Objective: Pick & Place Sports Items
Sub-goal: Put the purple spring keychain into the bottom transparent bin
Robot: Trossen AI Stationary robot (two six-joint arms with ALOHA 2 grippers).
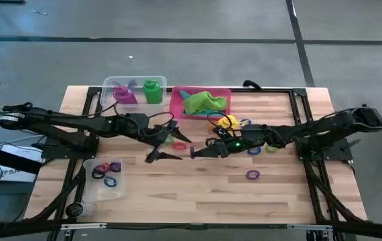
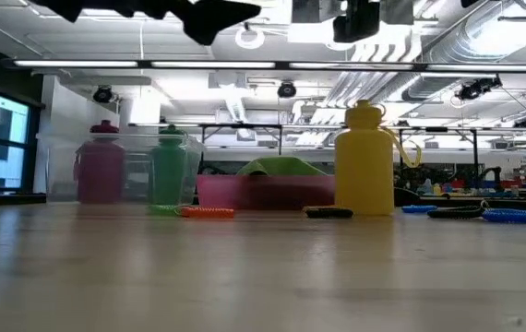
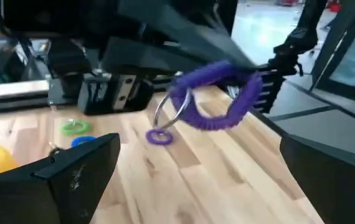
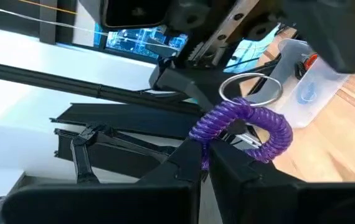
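Note:
My right gripper (image 4: 207, 152) is shut on a purple coil ring (image 4: 246, 121) that carries a metal key ring (image 4: 250, 87). It is above the table's middle (image 1: 194, 152). My left gripper (image 3: 200, 140) is open and faces it (image 1: 169, 150). The coil (image 3: 218, 99) hangs just past my left fingertips, touching neither. A yellow bottle (image 1: 228, 122) stands behind my right arm. Purple (image 1: 124, 94) and green (image 1: 152, 90) bottles stand in the far clear tub. A green cloth (image 1: 204, 102) lies in the pink tray. My right gripper pinches one end of the purple coil (image 4: 205, 134) between its two fingertips. The fingers lie about level and point toward the table's left. The coil arcs out past the fingertips, lifted clear of the table, with the metal key ring on it.
A clear tub (image 1: 104, 179) with several rings sits at the near left. Loose rings lie on the table: purple (image 1: 252, 175), blue (image 1: 255, 149), green (image 1: 271, 148), and red and green under my left gripper (image 1: 177, 144). The near middle of the table is bare wood.

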